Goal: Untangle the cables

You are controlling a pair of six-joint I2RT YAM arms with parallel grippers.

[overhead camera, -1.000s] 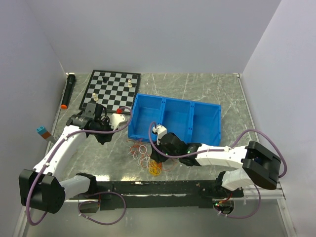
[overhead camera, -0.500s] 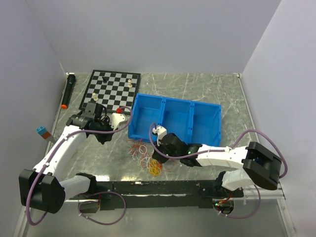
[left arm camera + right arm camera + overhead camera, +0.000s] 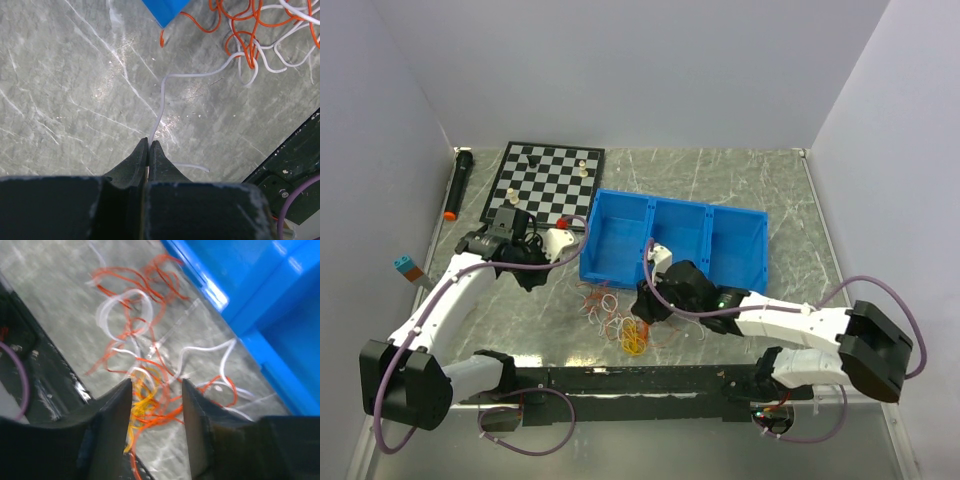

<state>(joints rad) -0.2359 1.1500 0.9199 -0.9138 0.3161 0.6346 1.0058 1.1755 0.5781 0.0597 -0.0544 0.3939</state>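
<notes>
The left gripper (image 3: 149, 142) sat on the left side of the grey marbled table (image 3: 760, 180), its jaws pressed together and clamped on the end of a white cable (image 3: 162, 100). From the pinched tips that cable ran across the bare tabletop to the tangle of cables (image 3: 615, 315), which lay on the table just near of the left end of a blue three-compartment bin (image 3: 705, 235). In the left wrist view, red-orange cables (image 3: 240, 40) looped through white ones just beside the bin's corner. The right gripper (image 3: 156, 385) hung over the right part of the tangle with its two fingers (image 3: 115, 410) apart and nothing clamped between them; below it lay a bunched yellow cable (image 3: 142, 400) among red-orange and white loops. In the top view the yellow bunch sat at the near edge of the tangle, close to the black base rail (image 3: 650, 380). Far left, a chessboard (image 3: 545, 180) carried a few pieces, and a black marker-like stick with an orange tip (image 3: 458, 185) lay beside it, too small for any lettering to be made out.
</notes>
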